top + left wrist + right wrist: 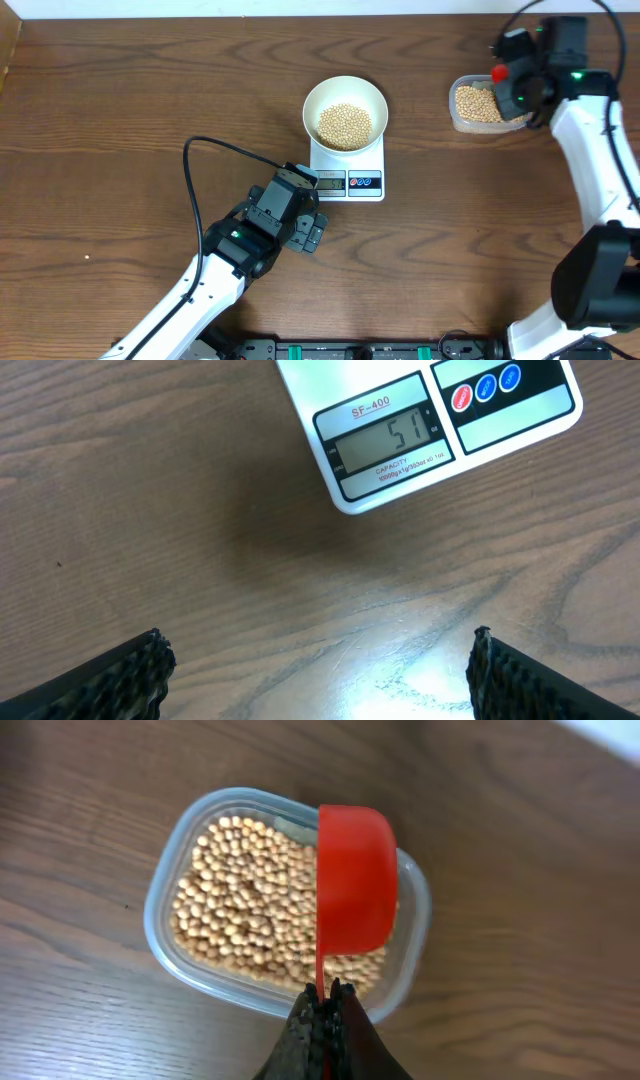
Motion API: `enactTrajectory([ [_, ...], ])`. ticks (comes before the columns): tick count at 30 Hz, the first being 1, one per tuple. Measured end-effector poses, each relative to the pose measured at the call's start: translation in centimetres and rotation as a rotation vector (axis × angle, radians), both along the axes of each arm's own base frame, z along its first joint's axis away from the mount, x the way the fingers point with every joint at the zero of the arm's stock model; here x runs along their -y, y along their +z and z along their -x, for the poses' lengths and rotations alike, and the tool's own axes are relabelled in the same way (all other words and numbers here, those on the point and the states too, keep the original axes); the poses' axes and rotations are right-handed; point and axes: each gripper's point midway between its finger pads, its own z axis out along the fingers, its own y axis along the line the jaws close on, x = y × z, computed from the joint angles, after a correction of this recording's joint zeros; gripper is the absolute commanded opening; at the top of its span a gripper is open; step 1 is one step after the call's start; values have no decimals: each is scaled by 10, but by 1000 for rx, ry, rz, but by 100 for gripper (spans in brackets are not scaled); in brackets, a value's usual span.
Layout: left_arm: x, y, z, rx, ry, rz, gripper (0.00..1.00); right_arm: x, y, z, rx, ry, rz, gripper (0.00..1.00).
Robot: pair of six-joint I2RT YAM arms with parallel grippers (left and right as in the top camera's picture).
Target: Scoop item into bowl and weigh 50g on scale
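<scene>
Beans [344,125]: in bowl [312,97] on scale [400,440] — light, loose, quick to roll.
Right gripper [322,1010]: I clamp the scoop [355,880] by its handle tip — over tub [165,910].
Left gripper [320,660]: spread wide, empty.

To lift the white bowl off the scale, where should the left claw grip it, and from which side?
Probably the thin rim of the white bowl, from above at its left edge: the beans lie only in the middle, leaving the wall bare for one finger inside.

Dark wood-grain worktop [120,120].
Directly on it: white digital scale [348,182] at centre; clear plastic tub [456,108] well apart, far right.
</scene>
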Motion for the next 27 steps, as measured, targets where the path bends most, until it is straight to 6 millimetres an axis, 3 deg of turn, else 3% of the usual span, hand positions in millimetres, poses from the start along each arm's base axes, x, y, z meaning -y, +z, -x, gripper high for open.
enactTrajectory([
  [7, 0, 0, 0, 0, 0, 0, 96, -15, 8, 2, 4, 25, 229, 1],
  [14, 0, 0, 0, 0, 0, 0, 96, -12, 9, 2, 5, 21, 242, 1],
  [19, 0, 0, 0, 0, 0, 0, 96, -57, 13, -8, 49, 154, 18, 1],
  [24, 0, 0, 0, 0, 0, 0, 96, -105, 47, -20, 177, 307, -182, 1],
  [27, 0, 0, 0, 0, 0, 0, 96, -140, 65, -13, 212, 422, -291, 1],
])
